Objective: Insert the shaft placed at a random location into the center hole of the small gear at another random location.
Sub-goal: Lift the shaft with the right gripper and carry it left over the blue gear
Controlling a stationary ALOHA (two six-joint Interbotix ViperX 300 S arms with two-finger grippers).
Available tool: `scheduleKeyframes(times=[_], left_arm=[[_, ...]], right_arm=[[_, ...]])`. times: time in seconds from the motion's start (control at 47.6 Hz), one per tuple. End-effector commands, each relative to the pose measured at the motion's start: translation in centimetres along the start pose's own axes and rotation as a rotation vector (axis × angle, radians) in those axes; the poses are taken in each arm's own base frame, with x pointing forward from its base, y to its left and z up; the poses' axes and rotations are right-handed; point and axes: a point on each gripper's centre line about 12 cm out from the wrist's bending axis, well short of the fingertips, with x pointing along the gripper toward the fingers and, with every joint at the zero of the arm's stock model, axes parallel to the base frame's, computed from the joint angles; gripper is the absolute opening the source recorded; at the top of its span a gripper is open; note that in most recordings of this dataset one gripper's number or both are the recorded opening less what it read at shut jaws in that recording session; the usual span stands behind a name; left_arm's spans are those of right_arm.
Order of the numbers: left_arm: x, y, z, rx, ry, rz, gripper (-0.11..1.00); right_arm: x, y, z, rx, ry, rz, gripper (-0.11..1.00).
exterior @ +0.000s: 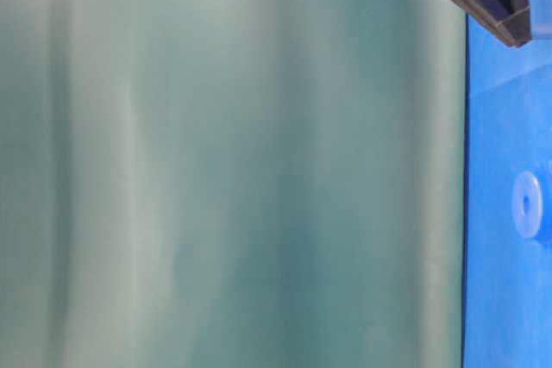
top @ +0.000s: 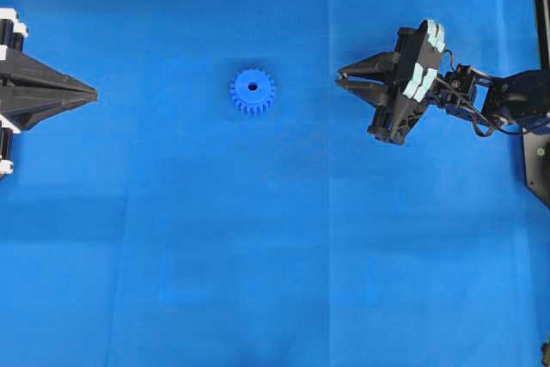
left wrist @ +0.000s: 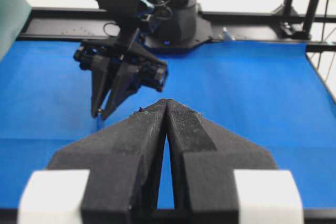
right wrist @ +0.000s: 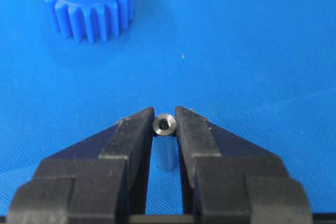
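Gripping the shaft (right wrist: pixel 164 125), right gripper (right wrist: pixel 164 116) jaws nearly closed.

- One small gear (top: pixel 253 91) — bright blue, toothed.
- One center hole (top: pixel 253 87) in its hub.
- One shaft (right wrist: pixel 164 125) — a short silvery pin.
- Two grippers: left gripper (top: pixel 91 93), right gripper (top: pixel 340 76).

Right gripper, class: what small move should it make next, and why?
Probably lift the shaft straight up off the blue mat. The right gripper's fingertips appear closed on either side of it, while the small gear sits apart, to the left in the overhead view, its center hole empty.
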Motion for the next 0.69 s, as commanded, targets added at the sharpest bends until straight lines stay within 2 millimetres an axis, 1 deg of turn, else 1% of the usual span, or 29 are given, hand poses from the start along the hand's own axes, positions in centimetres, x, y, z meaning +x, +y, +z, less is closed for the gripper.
scheduleKeyframes(times=[0.0, 0.126, 0.252, 0.589, 0.673], left_arm=[[0.1, 0.0, 0.4, 0.0, -0.011, -0.002, 0.0], [0.1, 0.0, 0.4, 0.0, -0.011, -0.002, 0.0], [0.1, 0.0, 0.4, 0.0, -0.011, -0.002, 0.0], [0.1, 0.0, 0.4, 0.0, -0.011, -0.002, 0.0], [0.1, 0.0, 0.3, -0.002, -0.009, -0.002, 0.0]], right_arm=[[0.1, 0.2, 0.7, 0.0, -0.032, 0.006, 0.03], [0.2, 0.2, 0.8, 0.002, -0.035, 0.007, 0.03], [-0.1, 0.4, 1.5, 0.007, -0.045, 0.013, 0.03], [-2.3, 1.2, 6.5, 0.036, -0.062, 0.049, 0.03], [-2.6, 1.2, 7.0, 0.036, -0.057, 0.052, 0.03]])
